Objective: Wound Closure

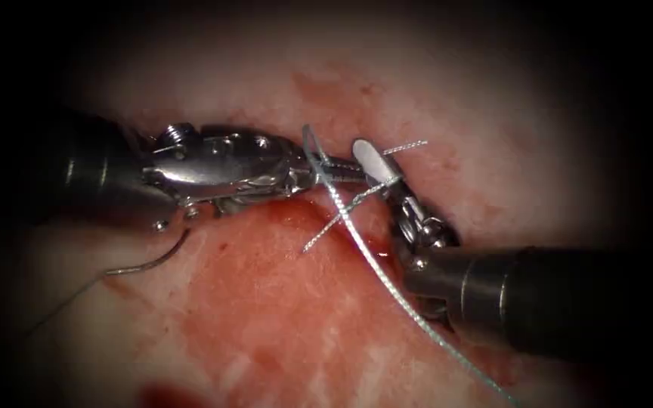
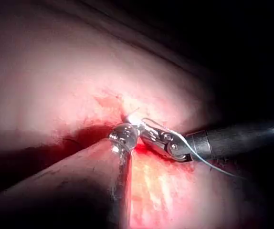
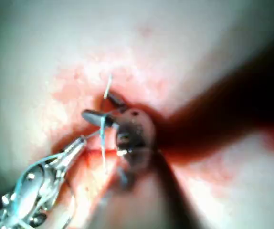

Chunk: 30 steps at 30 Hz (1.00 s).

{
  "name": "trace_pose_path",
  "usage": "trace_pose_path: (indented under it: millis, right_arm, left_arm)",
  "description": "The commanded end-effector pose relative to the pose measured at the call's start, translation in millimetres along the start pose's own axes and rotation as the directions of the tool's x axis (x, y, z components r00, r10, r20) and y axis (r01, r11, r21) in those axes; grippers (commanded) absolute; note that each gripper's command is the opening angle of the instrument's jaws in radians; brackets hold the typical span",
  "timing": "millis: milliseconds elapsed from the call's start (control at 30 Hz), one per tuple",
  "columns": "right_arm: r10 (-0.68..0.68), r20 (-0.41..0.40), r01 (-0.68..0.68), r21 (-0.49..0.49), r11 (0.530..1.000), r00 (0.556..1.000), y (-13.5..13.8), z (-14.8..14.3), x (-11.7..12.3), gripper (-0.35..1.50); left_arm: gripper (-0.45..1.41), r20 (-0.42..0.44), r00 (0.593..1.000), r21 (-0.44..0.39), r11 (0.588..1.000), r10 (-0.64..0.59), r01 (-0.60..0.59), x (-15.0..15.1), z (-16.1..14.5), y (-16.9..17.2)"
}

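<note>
The left pincer (image 1: 334, 172) pinches looped thread (image 1: 376, 264) over the cut (image 1: 281, 219), a short thread end lies across the right pincer's open jaws, the needle (image 1: 149, 261) lies free at left; uneven tension could slip the thread.

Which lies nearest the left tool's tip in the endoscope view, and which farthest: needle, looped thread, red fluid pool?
1. looped thread, wrapped around the left tool near its tip.
2. needle, lower left on the tissue, held by neither tool.
3. red fluid pool, bottom edge.
</note>
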Motion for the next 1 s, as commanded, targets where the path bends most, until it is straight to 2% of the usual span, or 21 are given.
trace_pose_path:
  millis: [33, 133, 267, 367, 400, 467, 567, 667, 833, 900, 967, 1000]
  right_arm:
    - [0.004, 0.001, -0.004, -0.004, 1.0, 1.0, -0.2, 0.0, -0.5, 1.36]
    - [0.017, -0.004, -0.017, 0.011, 1.0, 1.0, -1.2, 0.1, -0.3, 1.35]
    - [-0.028, -0.016, 0.028, 0.052, 0.998, 0.999, -2.0, 0.2, 0.3, 1.23]
    - [-0.054, -0.03, 0.055, 0.054, 0.997, 0.998, -2.2, -0.1, 0.5, 0.99]
    - [-0.06, -0.031, 0.061, 0.053, 0.997, 0.998, -2.2, -0.1, 0.5, 0.98]
    - [-0.058, -0.038, 0.06, 0.054, 0.997, 0.998, -2.3, 0.4, 0.4, 0.98]
    - [-0.066, -0.058, 0.069, 0.047, 0.997, 0.996, -2.9, 1.9, 0.1, 1.16]
    - [-0.073, -0.069, 0.076, 0.041, 0.996, 0.995, -3.8, 3.2, 0.0, 1.23]
    - [-0.075, -0.061, 0.079, 0.064, 0.995, 0.995, -4.5, 3.8, 0.1, 1.13]
    - [-0.083, -0.054, 0.086, 0.051, 0.995, 0.995, -4.4, 3.6, 0.0, 0.32]
    - [-0.085, -0.041, 0.087, 0.045, 0.995, 0.996, -4.4, 3.3, -0.2, -0.23]
    - [-0.087, -0.022, 0.088, 0.051, 0.995, 0.996, -4.4, 3.1, -0.3, -0.35]
  left_arm:
    - [-0.35, 0.0, 1.0, -0.002, 1.0, 0.0, 0.0, -0.5, 0.7, 0.1]
    - [-0.35, 0.0, 1.0, -0.001, 1.0, -0.001, 0.001, -0.5, 0.8, 0.2]
    - [-0.35, 0.0, 1.0, -0.001, 1.0, 0.0, 0.0, -0.7, 0.8, 0.4]
    - [-0.35, 0.0, 1.0, 0.0, 1.0, 0.001, -0.001, -0.8, 0.8, 0.5]
    - [-0.35, 0.0, 1.0, 0.0, 1.0, 0.001, -0.001, -0.8, 0.8, 0.6]
    - [-0.35, 0.004, 1.0, -0.002, 1.0, 0.002, -0.002, -1.0, 0.9, 0.7]
    - [-0.35, 0.004, 1.0, -0.003, 1.0, 0.004, -0.004, -1.2, 0.9, 0.8]
    - [-0.35, 0.008, 1.0, -0.007, 1.0, 0.006, -0.006, -1.4, 0.5, 0.9]
    - [-0.35, 0.016, 1.0, -0.013, 1.0, 0.009, -0.008, -1.8, -0.2, 1.1]
    - [-0.35, 0.017, 1.0, -0.019, 1.0, 0.01, -0.01, -1.9, -0.5, 1.2]
    - [-0.35, 0.017, 1.0, -0.019, 1.0, 0.01, -0.01, -2.0, -0.5, 1.2]
    - [-0.35, 0.017, 1.0, -0.019, 1.0, 0.01, -0.01, -2.0, -0.5, 1.2]
